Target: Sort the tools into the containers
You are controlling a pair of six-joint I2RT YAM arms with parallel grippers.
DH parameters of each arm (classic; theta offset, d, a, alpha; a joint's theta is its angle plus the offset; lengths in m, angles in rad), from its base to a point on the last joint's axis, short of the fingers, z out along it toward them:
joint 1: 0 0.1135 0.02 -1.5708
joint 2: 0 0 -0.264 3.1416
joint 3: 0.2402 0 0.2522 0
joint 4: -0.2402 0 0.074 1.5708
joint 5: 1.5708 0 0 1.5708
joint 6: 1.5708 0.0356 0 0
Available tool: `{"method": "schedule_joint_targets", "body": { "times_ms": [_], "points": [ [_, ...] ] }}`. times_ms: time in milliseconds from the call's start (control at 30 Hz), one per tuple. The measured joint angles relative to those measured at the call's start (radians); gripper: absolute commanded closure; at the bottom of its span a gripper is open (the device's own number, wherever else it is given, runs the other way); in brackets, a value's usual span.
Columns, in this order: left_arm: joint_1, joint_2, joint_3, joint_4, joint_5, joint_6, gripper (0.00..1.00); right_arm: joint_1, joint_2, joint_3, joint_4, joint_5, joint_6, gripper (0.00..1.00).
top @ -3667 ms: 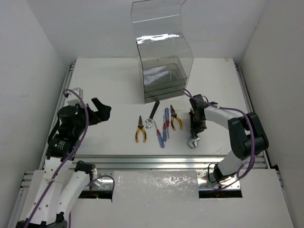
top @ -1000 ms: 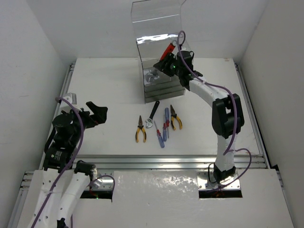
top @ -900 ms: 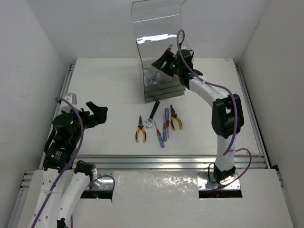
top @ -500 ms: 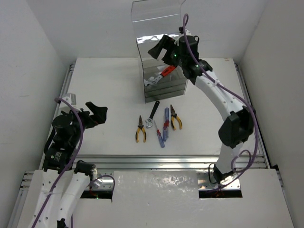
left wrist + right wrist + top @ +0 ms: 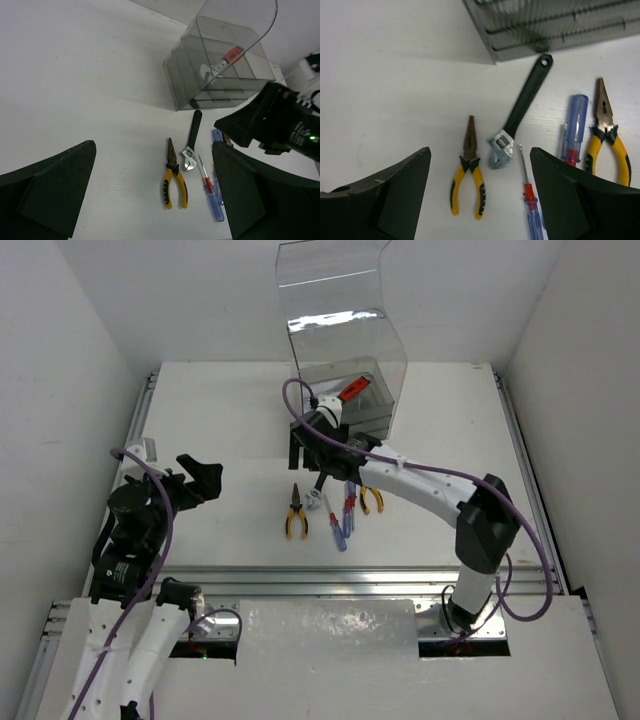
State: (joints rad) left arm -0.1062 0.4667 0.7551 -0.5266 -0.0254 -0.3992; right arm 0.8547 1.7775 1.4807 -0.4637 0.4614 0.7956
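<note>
The right gripper (image 5: pixel 479 150) hung, jaws apart, over the black wrench (image 5: pixel 522 107), pliers (image 5: pixel 467 185) and screwdrivers (image 5: pixel 575 127), just near of the container (image 5: pixel 340 360). The red wrench (image 5: pixel 350 391) lay inside it. The left gripper (image 5: pixel 154 145) stood apart at left.

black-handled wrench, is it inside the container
No, the black-handled wrench lies flat on the table just outside the container, next to the yellow pliers.

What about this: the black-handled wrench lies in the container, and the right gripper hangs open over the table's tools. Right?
No: the left wrist view shows the red-handled wrench in the container; the black-handled wrench lies on the table. The right gripper hangs open over the tools.
</note>
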Motion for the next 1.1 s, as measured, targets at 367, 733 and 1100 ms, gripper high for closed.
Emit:
{"method": "schedule_joint_targets", "body": {
  "times_ms": [367,733,1100],
  "points": [
    [-0.011,-0.016,0.0,0.0,-0.001,-0.002,0.0,-0.027,0.306,0.092,-0.112,0.061,0.119,0.39],
    [-0.019,-0.022,0.0,0.001,0.0,-0.002,0.0,-0.1,0.424,0.143,-0.114,0.01,0.18,0.44],
    [-0.031,-0.032,0.0,0.002,-0.004,-0.002,0.0,-0.1,0.443,0.123,-0.08,-0.018,0.274,0.65]
  ]
}}
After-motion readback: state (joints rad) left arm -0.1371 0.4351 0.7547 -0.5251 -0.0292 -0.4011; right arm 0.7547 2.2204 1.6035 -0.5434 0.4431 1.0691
